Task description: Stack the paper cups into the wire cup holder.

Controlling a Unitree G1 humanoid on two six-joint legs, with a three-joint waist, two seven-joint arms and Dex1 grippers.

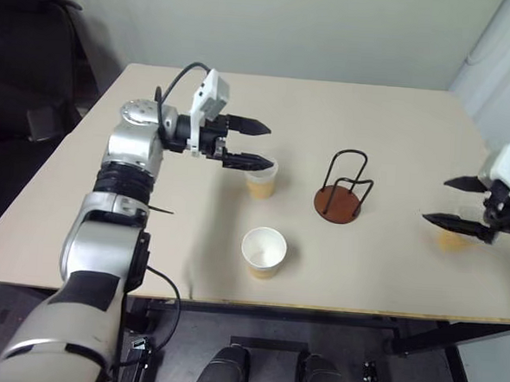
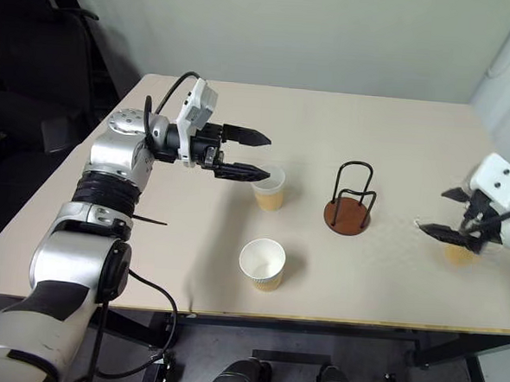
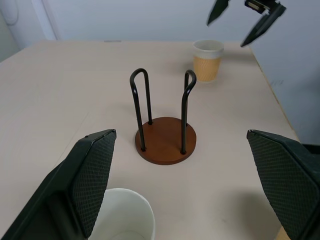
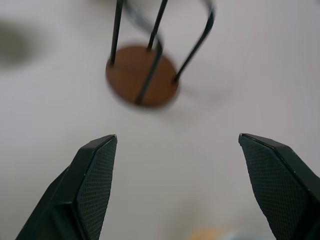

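Observation:
The wire cup holder [image 1: 343, 193] stands right of the table's middle, with nothing in it. Three paper cups stand upright on the table. One cup [image 1: 262, 186] is left of the holder, and my left gripper [image 1: 271, 147] hovers open just over it, one finger above its rim. A second cup [image 1: 263, 250] stands near the front edge. The third cup [image 1: 452, 242] is at the far right, partly hidden under my right gripper [image 1: 435, 199], which hangs open above it and holds nothing. The left wrist view looks past the holder [image 3: 165, 120] to that cup [image 3: 208, 61].
The beige table [image 1: 398, 122] has bare surface behind the holder and on its left half. Its front edge runs just below the near cup. A dark chair [image 1: 28, 73] stands off the table's left side.

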